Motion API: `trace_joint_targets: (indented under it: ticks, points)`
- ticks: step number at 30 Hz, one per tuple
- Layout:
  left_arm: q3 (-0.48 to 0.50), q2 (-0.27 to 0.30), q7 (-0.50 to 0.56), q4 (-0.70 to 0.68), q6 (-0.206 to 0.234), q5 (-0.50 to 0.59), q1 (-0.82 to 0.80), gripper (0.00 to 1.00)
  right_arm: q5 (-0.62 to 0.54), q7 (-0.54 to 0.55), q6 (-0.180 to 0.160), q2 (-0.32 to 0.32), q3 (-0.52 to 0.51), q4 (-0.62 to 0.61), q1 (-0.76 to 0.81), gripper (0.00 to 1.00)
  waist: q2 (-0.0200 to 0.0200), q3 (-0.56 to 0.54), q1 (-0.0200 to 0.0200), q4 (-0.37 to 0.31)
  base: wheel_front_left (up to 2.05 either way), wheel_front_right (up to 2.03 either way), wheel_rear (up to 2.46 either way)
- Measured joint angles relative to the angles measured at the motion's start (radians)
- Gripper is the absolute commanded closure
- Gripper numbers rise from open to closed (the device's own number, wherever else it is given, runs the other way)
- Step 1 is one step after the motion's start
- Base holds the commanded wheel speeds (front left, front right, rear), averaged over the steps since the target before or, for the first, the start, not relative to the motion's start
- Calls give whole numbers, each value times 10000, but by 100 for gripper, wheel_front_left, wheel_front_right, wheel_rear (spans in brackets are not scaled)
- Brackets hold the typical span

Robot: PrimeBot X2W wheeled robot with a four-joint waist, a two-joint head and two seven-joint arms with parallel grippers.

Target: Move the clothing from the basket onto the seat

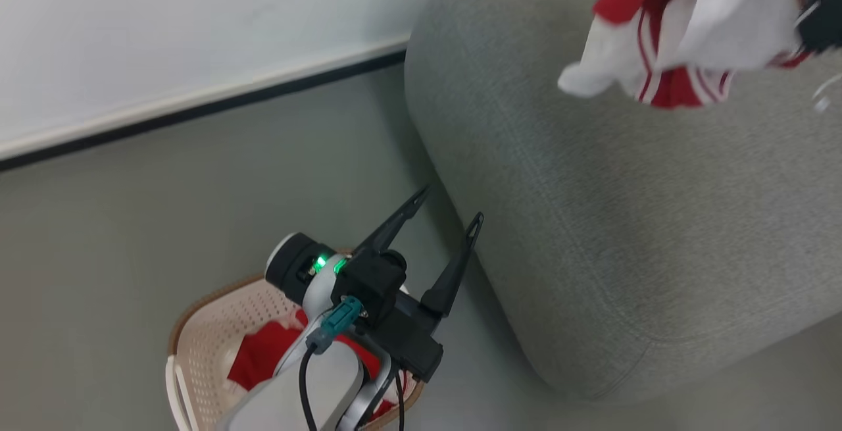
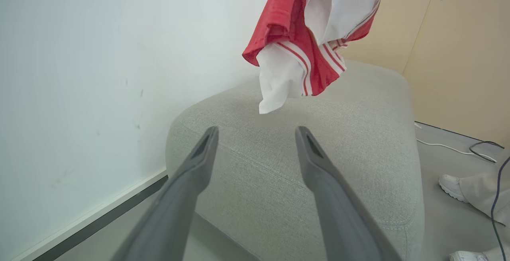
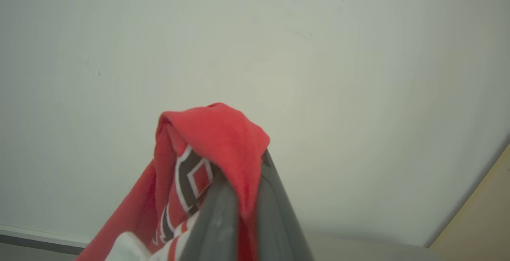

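In the head view, the basket [image 1: 207,342] is seen on the floor at the lower left, near the seat [image 1: 625,220], with red clothing [image 1: 260,355] lying inside it. The left gripper [image 1: 448,207] is held above the basket, its fingers spread wide and empty. A red-and-white garment [image 1: 684,29] is carried over the seat at the upper right.

In the left wrist view, the garment is shown dangling above the seat's top, its white corner lowest. Whether that corner touches the fabric cannot be told. A person's shoe [image 2: 452,181] and a cable [image 2: 454,147] are seen on the floor beyond the seat.

In the right wrist view, the right gripper [image 3: 244,171] is shown with its fingers pressed together on a red fold of the garment.

Only a small fold appears to be pinched, so the garment could be lost early. If it is released near the seat's rounded edge, it could be pulled onto the floor by its own hanging weight.
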Motion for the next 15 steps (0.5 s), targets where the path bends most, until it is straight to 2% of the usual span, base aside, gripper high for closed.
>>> trace_joint_targets:
  ticks: [8,15]
  points:
    - [10,230,357,-577,59,487,-726,0,144,207,0,-522,-502,905,-1555,100,1,1155,0,460,0,0,0]
    - [35,403,658,-1076,88,899,-1261,0,217,199,2,-805,-669,1409,-2111,100,1,2204,0,799,0,0,0]
